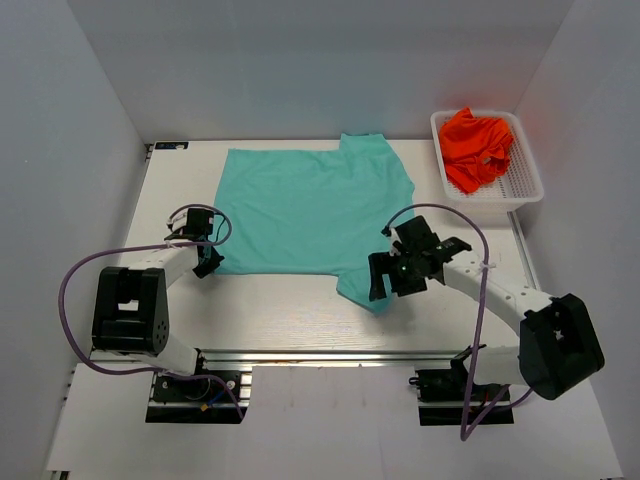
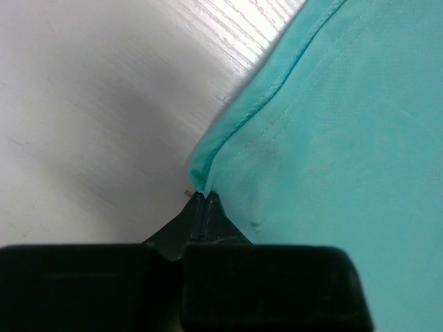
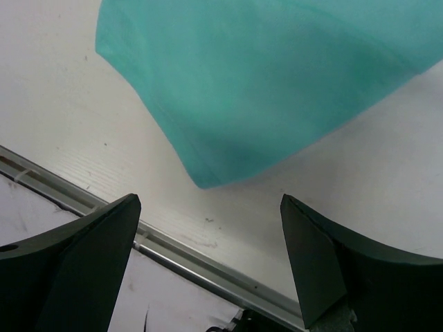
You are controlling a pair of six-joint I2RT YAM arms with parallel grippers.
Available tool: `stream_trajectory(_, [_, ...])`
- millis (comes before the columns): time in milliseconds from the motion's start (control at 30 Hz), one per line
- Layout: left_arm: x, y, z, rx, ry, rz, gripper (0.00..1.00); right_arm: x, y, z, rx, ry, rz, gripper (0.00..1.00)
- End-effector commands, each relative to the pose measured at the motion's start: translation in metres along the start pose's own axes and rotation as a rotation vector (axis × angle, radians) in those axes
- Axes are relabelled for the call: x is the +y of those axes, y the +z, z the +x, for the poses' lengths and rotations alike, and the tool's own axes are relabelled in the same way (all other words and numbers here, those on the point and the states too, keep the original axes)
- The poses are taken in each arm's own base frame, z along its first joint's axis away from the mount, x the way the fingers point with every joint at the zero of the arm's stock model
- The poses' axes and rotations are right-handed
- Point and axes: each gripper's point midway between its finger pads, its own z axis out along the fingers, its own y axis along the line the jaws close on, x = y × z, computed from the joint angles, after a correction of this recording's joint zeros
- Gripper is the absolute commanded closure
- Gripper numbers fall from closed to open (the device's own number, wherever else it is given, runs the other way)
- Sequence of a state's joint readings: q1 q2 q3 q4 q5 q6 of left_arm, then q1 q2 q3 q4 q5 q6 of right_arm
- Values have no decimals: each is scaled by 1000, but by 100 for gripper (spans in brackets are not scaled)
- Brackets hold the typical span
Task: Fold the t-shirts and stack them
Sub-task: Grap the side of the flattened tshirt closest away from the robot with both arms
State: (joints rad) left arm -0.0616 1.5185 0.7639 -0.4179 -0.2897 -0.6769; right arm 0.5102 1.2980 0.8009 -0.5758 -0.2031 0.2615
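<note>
Teal shirt [image 1: 310, 210] flat on the bench [image 1: 270, 310], orange one [image 1: 478, 148] in the basket [image 1: 528, 188]. Left jaws pinch the teal hem corner [image 2: 201, 176], right jaws wide by the sleeve [image 1: 362, 287]; I'd lift slow, keep it taut

Left gripper [image 2: 201, 198] pinched closed, right gripper [image 3: 209, 204] jaws spread wide

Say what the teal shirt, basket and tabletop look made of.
The teal shirt looks like soft matte knit fabric: stitched hem, fine weave. The basket looks like white plastic, given perforated walls. The tabletop shows white wood grain with slight sheen, possibly laminate.
</note>
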Motion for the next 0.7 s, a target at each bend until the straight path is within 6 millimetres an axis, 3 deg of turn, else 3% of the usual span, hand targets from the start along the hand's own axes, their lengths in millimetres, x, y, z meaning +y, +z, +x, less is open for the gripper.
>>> stream_trajectory(0, [-1,2,12,47,13,23,100,3,4,24,79,25,45,13])
stream_trajectory(67, [-2,2,13,54,23,32,100,5,10,31,95,-5,63,17])
stream_trajectory(167, [-3,1,11,54,23,32,100,8,20,26,55,-50,87,19])
stream_trajectory(267, [-1,0,13,62,26,25,100,8,32,15,18,-98,114,26])
stream_trajectory(400, [-1,0,16,75,28,27,100,9,51,18,42,-121,119,37])
stream_trajectory(433, [-5,-2,14,77,26,44,100,9,57,18,45,-125,116,57])
stream_trajectory(467, [-5,-2,14,77,26,45,100,9,59,22,60,-127,114,69])
stream_trajectory(500, [-5,-3,17,91,28,48,100,11,58,25,78,-131,101,90])
stream_trajectory(533, [-9,-4,15,91,25,63,100,10,57,25,76,-128,105,100])
stream_trajectory(667, [-20,-17,7,70,44,129,100,3,40,6,-42,-112,170,100])
